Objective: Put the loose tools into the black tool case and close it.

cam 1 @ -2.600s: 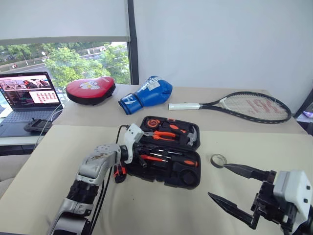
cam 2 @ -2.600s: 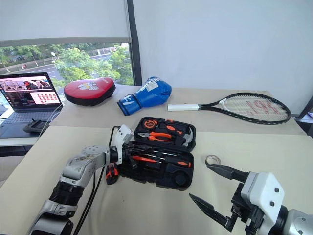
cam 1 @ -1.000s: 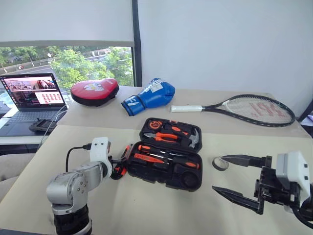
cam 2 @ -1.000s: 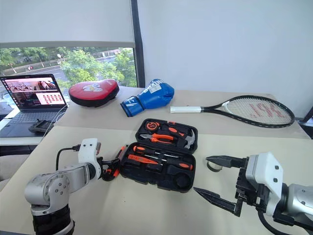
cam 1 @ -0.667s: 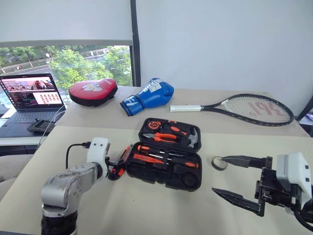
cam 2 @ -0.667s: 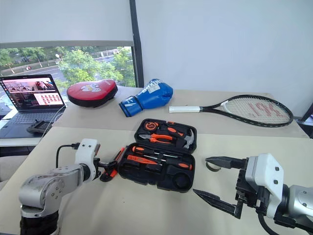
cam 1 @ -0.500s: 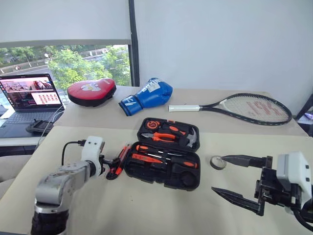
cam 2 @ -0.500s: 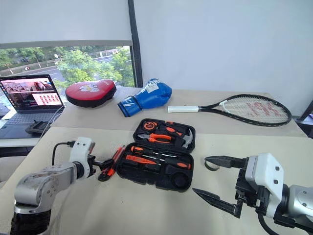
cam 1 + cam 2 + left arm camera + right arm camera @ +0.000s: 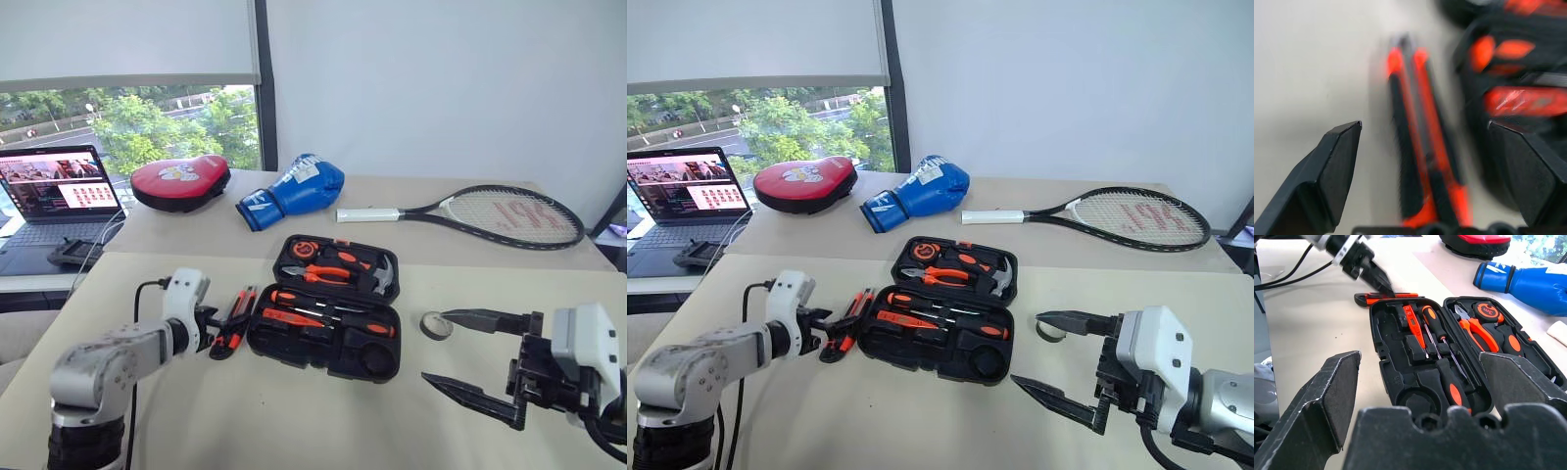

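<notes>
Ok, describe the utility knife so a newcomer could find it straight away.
Find the open black tool case in the middle of the beige table. The utility knife lies flat on the table just outside the case's left edge, by the left arm's open tool. It is the only long orange-and-black tool outside the case.

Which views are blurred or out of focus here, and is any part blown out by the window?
Left wrist view: soft throughout, the utility knife and case edge smeared, the fingers crisper. Right wrist view: the black tool case sharp, the near fingers slightly soft. Eye views: sharp and evenly lit; window bright but trees still readable; soft shadows.
</notes>
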Available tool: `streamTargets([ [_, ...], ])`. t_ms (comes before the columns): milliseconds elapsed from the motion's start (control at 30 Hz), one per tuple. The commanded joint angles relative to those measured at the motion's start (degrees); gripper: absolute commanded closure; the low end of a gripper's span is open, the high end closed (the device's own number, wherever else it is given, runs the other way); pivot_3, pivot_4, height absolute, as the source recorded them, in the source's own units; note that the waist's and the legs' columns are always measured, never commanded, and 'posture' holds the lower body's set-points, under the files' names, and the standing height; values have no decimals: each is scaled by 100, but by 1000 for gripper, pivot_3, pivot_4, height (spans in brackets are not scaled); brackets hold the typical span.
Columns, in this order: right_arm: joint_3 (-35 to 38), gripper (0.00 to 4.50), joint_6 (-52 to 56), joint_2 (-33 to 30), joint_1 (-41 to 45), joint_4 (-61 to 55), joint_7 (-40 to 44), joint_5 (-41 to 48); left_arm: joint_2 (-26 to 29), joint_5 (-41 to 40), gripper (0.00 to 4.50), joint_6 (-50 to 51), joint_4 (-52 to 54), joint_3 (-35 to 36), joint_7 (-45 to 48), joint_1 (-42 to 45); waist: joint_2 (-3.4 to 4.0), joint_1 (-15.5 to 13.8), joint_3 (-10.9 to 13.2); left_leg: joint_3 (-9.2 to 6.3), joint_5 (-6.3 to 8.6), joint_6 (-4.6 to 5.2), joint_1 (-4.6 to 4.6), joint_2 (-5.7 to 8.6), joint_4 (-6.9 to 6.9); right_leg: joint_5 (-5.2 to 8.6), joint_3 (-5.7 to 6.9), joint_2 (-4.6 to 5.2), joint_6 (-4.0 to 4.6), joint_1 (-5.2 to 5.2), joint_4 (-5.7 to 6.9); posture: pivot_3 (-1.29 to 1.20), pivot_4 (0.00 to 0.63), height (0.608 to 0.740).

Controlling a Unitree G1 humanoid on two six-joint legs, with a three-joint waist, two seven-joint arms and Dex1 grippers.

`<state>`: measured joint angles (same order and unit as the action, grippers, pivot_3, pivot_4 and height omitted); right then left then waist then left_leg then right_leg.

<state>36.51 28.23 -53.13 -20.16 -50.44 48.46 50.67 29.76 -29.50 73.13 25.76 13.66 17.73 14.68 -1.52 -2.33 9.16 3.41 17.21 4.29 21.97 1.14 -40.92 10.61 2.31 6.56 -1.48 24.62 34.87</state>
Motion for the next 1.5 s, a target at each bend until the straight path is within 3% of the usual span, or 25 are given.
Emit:
streamTargets([
  [33, 104, 0, -23, 2, 37, -67, 18, -3, 68, 101, 31, -150, 376, -161, -75, -139, -1, -4, 0, 0, 2, -2, 2, -2, 0, 0, 0, 0, 0, 1, -1, 0, 150, 740],
  [300, 123, 0, -17, -23, 60, -41, 45, -20, 36, 298, 31, -208, 419, -509, -226, -381, 1, -10, 0, -2, 6, 1, 0, -2, 1, 0, 0, 3, 1, 1, -1, 0, 150, 740],
  [400, 147, 0, -11, -14, 48, -61, 48, -20, -54, 332, 767, -414, 388, -450, -232, -460, 1, -11, 0, -2, 6, 1, 0, -2, 2, 0, 0, 3, 1, 1, -1, 0, 150, 740],
  [533, 153, 0, -16, 2, 34, -71, 45, -33, -41, 334, 2361, -750, 328, -327, -132, -581, 1, -13, 0, -3, 6, 1, 1, -3, 1, 0, 1, 5, 1, 1, -1, 0, 150, 740],
  [600, 116, 0, -24, 15, 44, -76, 20, -51, -67, 201, 2729, -1071, 276, -167, 80, -596, 1, -12, 0, -2, 6, 2, 1, -3, 1, 0, 1, 4, 1, 1, -1, 0, 150, 740],
  [767, 51, 0, -62, 110, 49, -110, -40, -80, 56, -87, 2729, -2327, 200, 237, 942, -342, -2, -20, 1, -3, 5, -1, 21, -3, -1, -1, 2, 5, 3, 25, 1, 0, 150, 740],
  [800, 76, 0, -69, 139, 13, -137, -30, -77, 172, -443, 2729, -2307, -61, 238, 1472, 6, -2, -22, 1, -1, 1, -3, 26, -1, -1, -2, 1, 5, 5, 30, 2, 0, 150, 740],
  [900, 136, 0, -88, 227, -69, -210, -43, -51, 898, -524, 2729, -3000, -708, -630, 3563, 787, -6, -68, 4, -3, -5, -1, 38, 1, -5, -4, 14, -13, 10, 38, 7, 0, 150, 740],
  [967, 221, 0, -101, 324, -195, -332, -60, -27, 1322, 417, 2729, -4500, -1523, -1814, 5116, 1366, 10, -55, -3, 7, -11, -6, 36, 6, -4, -4, 35, -37, 13, 37, 6, 0, 150, 740],
  [1033, 296, 0, -105, 396, -301, -441, -90, -5, 1422, 1009, 2729, -5536, -2290, -2487, 5962, 1851, 22, -52, -7, 25, -7, 5, 21, 22, -2, 2, 28, -36, 18, 26, 1, 0, 150, 740],
  [1133, 512, 0, -107, 506, -519, -629, -125, 103, 1201, 1379, 2729, -6256, -3360, -2993, 6625, 2560, 15, -5, -2, 41, 0, 23, 24, 25, -5, 23, 14, -35, 54, 28, -1, 0, 150, 740],
  [1233, 706, 0, -152, 563, -739, -672, 0, 148, 1083, 1598, 2729, -6719, -3950, -3243, 7112, 2859, 1, 35, 7, 41, 29, 76, 37, 18, -16, -5, 11, -37, 6, 40, 1, 0, 150, 740],
  [1500, 875, 0, -302, 487, -776, -259, 545, 95, 743, 2262, 2729, -7553, -4808, -3563, 7382, 3209, 0, 19, 7, 40, 43, 100, 44, 16, -47, -7, 11, -36, -18, 36, 3, 0, 150, 740],
])
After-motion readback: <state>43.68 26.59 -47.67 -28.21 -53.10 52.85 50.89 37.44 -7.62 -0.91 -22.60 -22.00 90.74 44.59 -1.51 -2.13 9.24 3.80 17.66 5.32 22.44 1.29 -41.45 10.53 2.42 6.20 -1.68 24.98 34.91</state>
